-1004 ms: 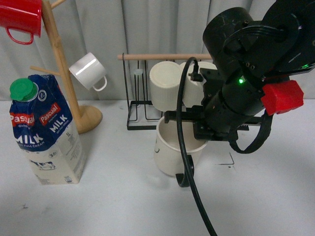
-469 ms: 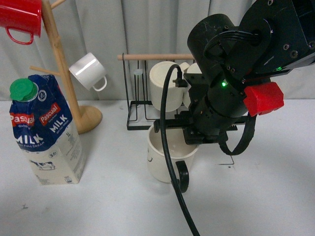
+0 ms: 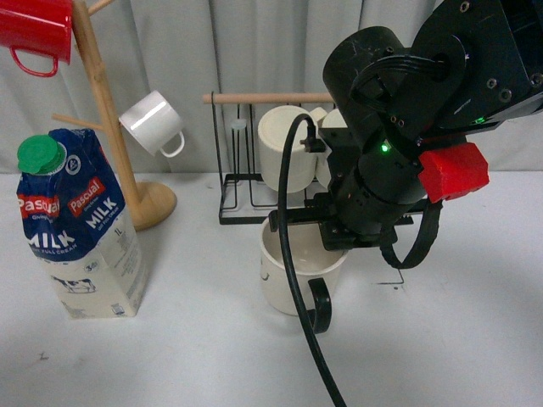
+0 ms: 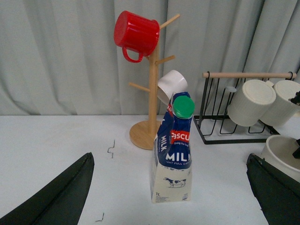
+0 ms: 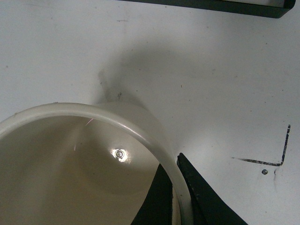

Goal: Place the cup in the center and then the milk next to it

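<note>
The cup [image 3: 284, 275], a smooth cream mug with a black handle, stands upright on the white table near the middle, in front of the black rack. My right gripper [image 3: 327, 242] is shut on the cup's rim; in the right wrist view its fingers [image 5: 197, 192] pinch the wall of the cup [image 5: 70, 164], one inside and one outside. The milk [image 3: 76, 225], a blue and cream carton with a green cap, stands at the left. In the left wrist view the milk [image 4: 173, 150] stands between the spread fingers of my open left gripper [image 4: 171, 197], still some way off.
A wooden mug tree [image 3: 110, 119] with a red mug [image 3: 34, 30] and a small white mug [image 3: 153, 123] stands at the back left. A black rack [image 3: 242, 203] holds ribbed cream mugs [image 3: 288, 148] behind the cup. A black corner mark [image 5: 276, 154] lies on the table.
My right arm has carried the cup to the left and a little toward the camera over the last second, then barely shifted. The milk has not moved.
</note>
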